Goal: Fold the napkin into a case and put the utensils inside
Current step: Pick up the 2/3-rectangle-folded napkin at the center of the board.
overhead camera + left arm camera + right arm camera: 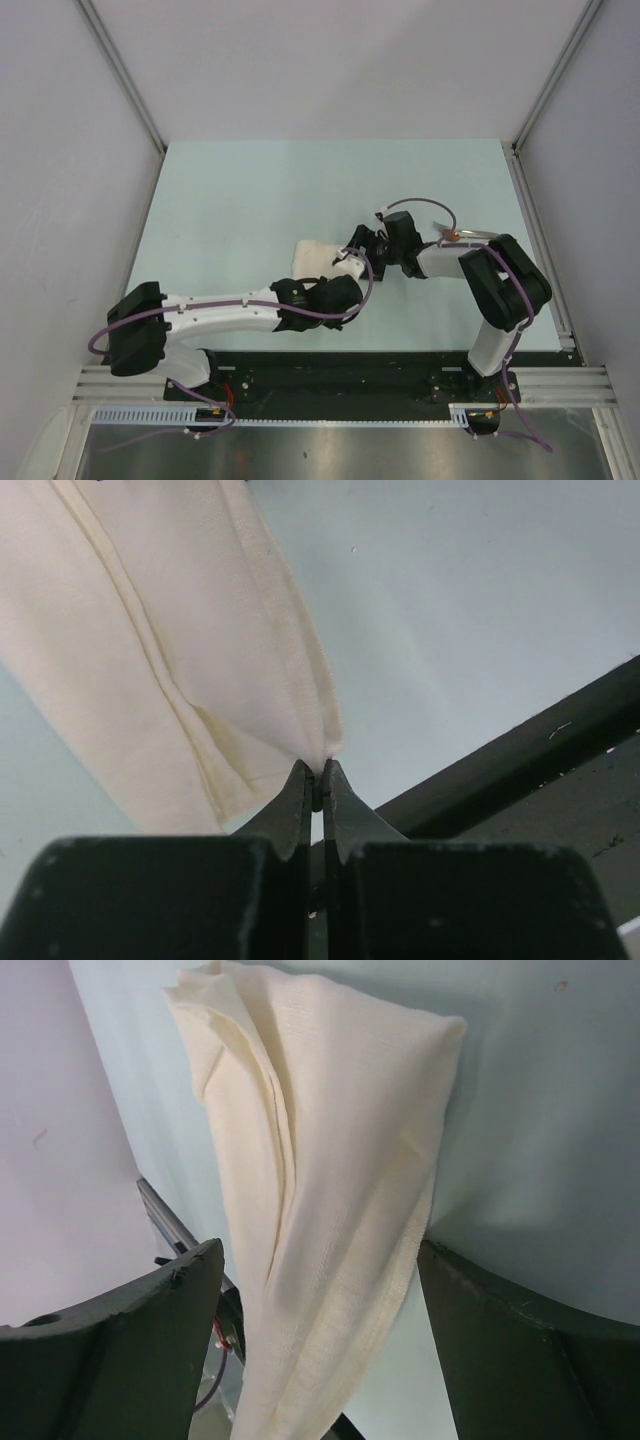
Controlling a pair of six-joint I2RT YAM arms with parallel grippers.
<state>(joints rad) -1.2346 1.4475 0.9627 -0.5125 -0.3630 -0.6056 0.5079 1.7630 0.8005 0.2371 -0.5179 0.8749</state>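
Cream napkin (200, 630), bunched lengthwise over the worktop (250, 190), its end clenched in the left claw (315, 780); the right claw (320, 1255) stands released astride it. Danger: that thin pinch may slip, spilling the folds.

The top view shows 1 napkin (312, 258), a cream sheet just left of the frame's centre, and 1 spoon (470, 234) at centre right, partly hidden by an arm. There are 2 arms, the left arm (220, 312) at lower left and the right arm (500, 290) at lower right. They carry 2 grippers, the left gripper (314, 772) and the right gripper (315, 1260), over 1 table (250, 190).
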